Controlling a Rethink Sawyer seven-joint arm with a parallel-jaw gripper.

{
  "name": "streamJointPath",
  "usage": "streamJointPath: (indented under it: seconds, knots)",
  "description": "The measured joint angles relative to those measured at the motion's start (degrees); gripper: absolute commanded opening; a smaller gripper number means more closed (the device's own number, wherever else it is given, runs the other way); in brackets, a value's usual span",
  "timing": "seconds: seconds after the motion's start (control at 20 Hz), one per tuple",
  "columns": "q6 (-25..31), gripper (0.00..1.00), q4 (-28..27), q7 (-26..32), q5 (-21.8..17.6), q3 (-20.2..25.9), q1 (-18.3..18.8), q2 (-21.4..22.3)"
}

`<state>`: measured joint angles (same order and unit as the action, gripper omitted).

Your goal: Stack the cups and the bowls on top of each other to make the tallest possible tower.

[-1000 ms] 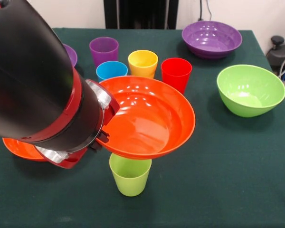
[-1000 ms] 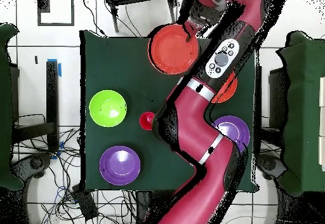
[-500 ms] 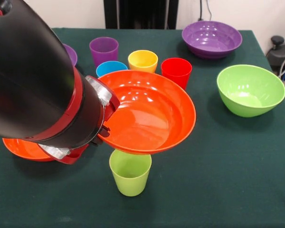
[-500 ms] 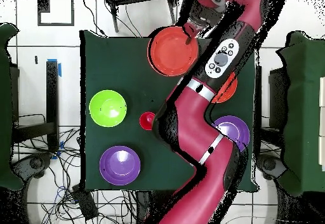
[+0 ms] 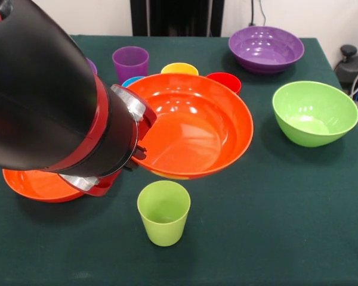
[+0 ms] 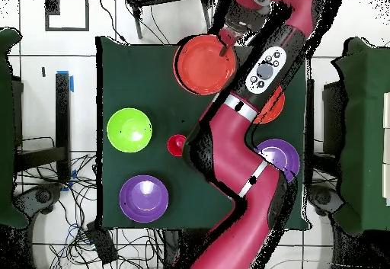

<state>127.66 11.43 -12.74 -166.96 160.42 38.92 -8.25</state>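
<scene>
My fingers [image 5: 140,152] are closed on the rim of the orange bowl [image 5: 194,131], at the rim's edge nearest my wrist; the bowl hangs tilted in the air, clear of the table [image 5: 298,214].

Front view:
- The light green cup [image 5: 163,213] stands upright on the table, below the held bowl and apart from it. Nothing rests on the cup.
- Beyond the held bowl, past my fingers, the purple cup [image 5: 130,63] shows whole. The blue cup [image 5: 130,81], the yellow cup [image 5: 179,68] and the red cup [image 5: 224,79] show only as rims above the bowl's far edge.
- The second orange bowl [image 5: 36,183] lies on the table under my arm [image 5: 42,95], partly hidden.
- The light green bowl [image 5: 314,112] and a purple bowl [image 5: 266,48] sit well apart from my fingers, on the far side of the held bowl.

Overhead view:
- The held bowl covers the light green cup completely.
- My arm hides every cup but the red one.
- The other purple bowl [image 6: 280,156] shows beside my arm; the front view shows only a sliver of it.
</scene>
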Motion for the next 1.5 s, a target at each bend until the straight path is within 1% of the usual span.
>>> streamJointPath:
  seconds: [0.6, 1.0, 1.2, 1.5]
  knots:
    - [3.0, 0.00, 0.0, 4.7, 0.0, 0.0, 0.0, 0.0]
    - [3.0, 0.00, 0.0, 5.3, 0.0, 0.4, 0.0, -0.2]
    - [3.0, 0.00, 0.0, 5.8, 0.0, 1.2, 0.0, -0.4]
    - [3.0, 0.00, 0.0, 6.4, 0.0, 4.0, 0.0, -0.7]
